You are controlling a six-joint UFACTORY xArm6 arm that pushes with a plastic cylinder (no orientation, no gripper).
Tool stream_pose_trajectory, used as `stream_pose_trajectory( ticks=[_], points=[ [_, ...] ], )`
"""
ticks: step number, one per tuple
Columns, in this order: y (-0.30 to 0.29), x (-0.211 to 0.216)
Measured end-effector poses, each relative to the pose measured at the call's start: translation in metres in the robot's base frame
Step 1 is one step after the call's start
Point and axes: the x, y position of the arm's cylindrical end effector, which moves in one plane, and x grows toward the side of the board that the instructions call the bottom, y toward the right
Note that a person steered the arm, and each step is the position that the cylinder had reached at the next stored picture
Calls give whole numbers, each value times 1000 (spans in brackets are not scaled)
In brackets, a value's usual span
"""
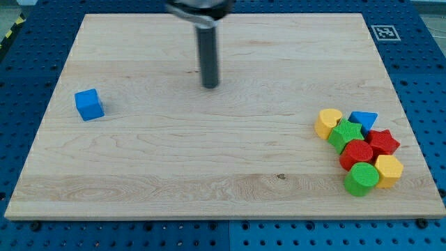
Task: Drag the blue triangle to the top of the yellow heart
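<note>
The blue triangle (364, 119) lay well apart from my tip (210, 86), at about the 4 o'clock direction from it, in a cluster of blocks near the right edge of the table (209, 174). The rod ended in a plain tip with no gripper fitted, so no open or closed state applied; the tip stood on bare wood in the upper middle of the table, touching no block. The blue triangle was a small, flat-topped blue block, partly hidden behind its neighbours. The yellow heart (327, 122) stood just beside it at 9 o'clock, the green star (345, 132) at 8 o'clock and the red star (383, 142) at 5 o'clock. Below these sat a red block (358, 153), a green cylinder (362, 178) and a yellow hexagon (389, 169). A blue cube (89, 104) lay alone near the table's left edge. A black-and-white square marker (385, 32) was fixed at the top right corner; no legible writing was visible.
</note>
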Motion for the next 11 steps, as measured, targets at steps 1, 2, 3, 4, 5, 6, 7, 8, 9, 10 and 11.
stream_pose_trajectory(
  ticks=[1,2,3,4,5,6,7,8,9,10,11],
  points=[
    [85,0],
    [160,3],
    [216,21],
    [234,47],
    [245,67],
    [261,76],
    [275,84],
    [265,94],
    [242,94],
    [221,94],
    [200,89]
  ],
)
